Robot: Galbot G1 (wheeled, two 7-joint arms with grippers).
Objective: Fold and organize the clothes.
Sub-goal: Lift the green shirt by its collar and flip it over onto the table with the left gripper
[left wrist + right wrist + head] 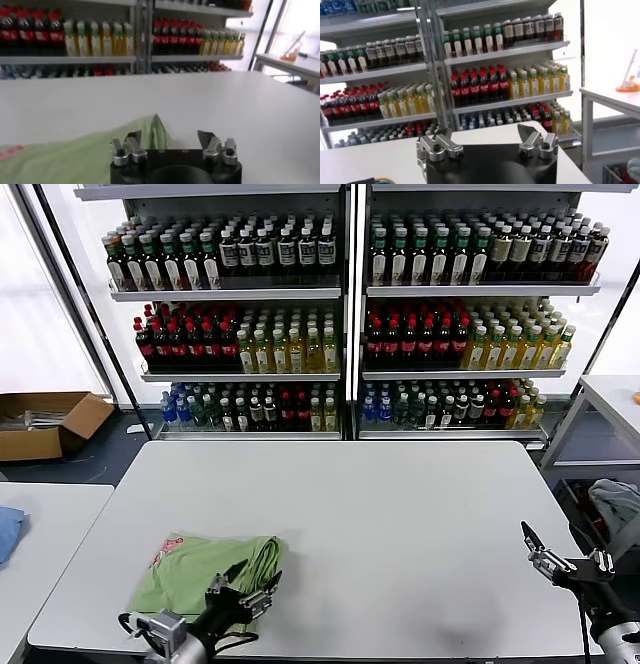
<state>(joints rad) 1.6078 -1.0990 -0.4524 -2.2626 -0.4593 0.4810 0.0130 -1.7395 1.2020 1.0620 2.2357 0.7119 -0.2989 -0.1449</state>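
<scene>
One partly folded green shirt (205, 572) sits at the table's (400, 504) near-left corner; left gripper (248, 592) hovers over its right edge, jaws spread, empty. Drop carelessly and the fold bunches (right gripper (545, 559), open, idles at the table's right edge).

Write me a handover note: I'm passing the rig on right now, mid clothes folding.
Left gripper: open, empty, over the near edge of the shirt.
Right gripper: open, empty, off the table's right edge.
Shirt: light green, partly folded at the table's front left, red print showing at one corner.
Done: part of the folding.
Left: finish folding the shirt; no second shirt is distinguishable.
</scene>
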